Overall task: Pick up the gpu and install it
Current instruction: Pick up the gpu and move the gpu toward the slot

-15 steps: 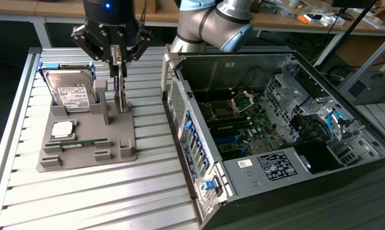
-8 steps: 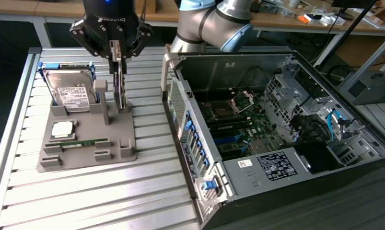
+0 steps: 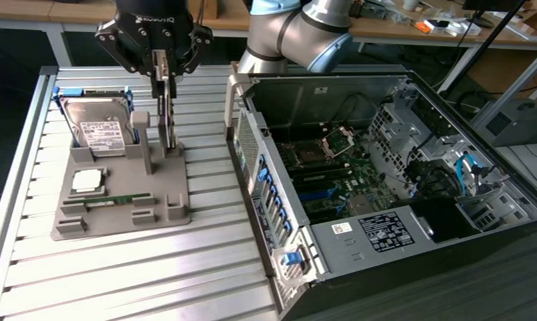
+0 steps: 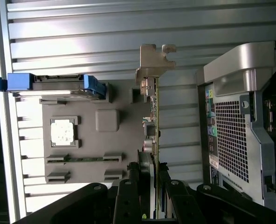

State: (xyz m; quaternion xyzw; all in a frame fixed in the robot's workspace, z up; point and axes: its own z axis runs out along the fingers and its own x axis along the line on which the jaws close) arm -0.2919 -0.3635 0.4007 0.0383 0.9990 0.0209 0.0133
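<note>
The gpu (image 3: 168,120) is a thin dark card standing on edge, its lower end at the grey holder tray (image 3: 116,224). My gripper (image 3: 162,70) is directly above it, shut on the card's top edge. In the wrist view the gpu (image 4: 154,116) appears edge-on, with its silver bracket (image 4: 153,63) at the far end and my gripper (image 4: 152,184) clamped on either side of it. The open computer case (image 3: 250,134) lies at the exterior view's right with its motherboard (image 3: 340,174) exposed.
On the holder tray (image 4: 86,140) stand a silver hard drive (image 3: 103,127) in blue rails, a CPU (image 3: 87,178) and a green RAM stick (image 3: 116,198). The case's perforated rear wall (image 4: 231,140) is close beside the card. Everything rests on a slatted metal table (image 3: 116,281).
</note>
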